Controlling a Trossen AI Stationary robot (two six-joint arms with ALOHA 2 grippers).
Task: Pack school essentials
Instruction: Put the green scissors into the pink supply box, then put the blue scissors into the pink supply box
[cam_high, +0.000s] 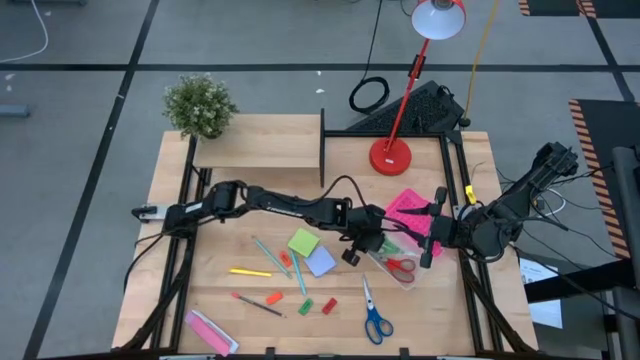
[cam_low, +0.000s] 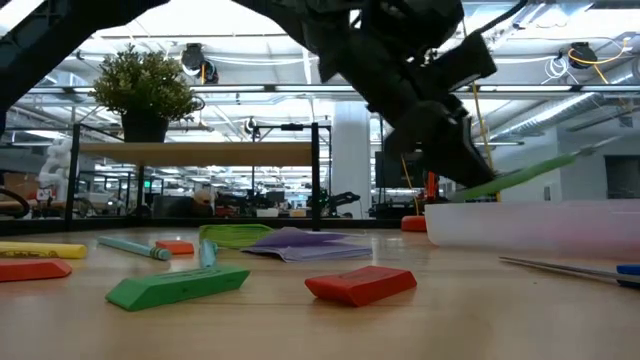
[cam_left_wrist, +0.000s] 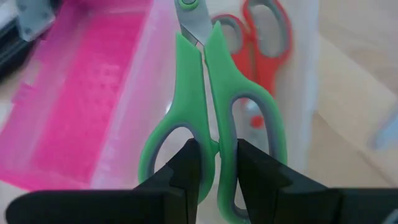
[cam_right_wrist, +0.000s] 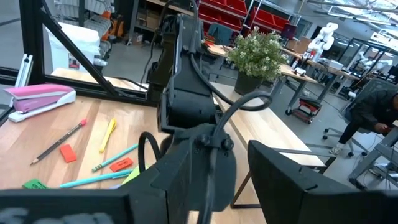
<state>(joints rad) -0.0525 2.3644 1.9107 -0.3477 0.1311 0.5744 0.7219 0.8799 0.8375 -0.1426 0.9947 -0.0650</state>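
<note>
**Green scissors held over the clear box**

Your left gripper (cam_left_wrist: 211, 165) pinches the green scissors (cam_left_wrist: 214, 118) by both handles, right above the clear box (cam_high: 400, 272). The red scissors (cam_left_wrist: 264, 43) lie inside that box. Your right gripper (cam_high: 432, 238) waits beside the pink lid (cam_high: 408, 207); it holds nothing. The blue scissors (cam_high: 375, 318) lie on the table (cam_high: 440, 310).

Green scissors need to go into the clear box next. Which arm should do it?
Left. Its gripper is shut on the green scissors, held right over the clear box where the red scissors lie. The right gripper waits beside the box.
</note>
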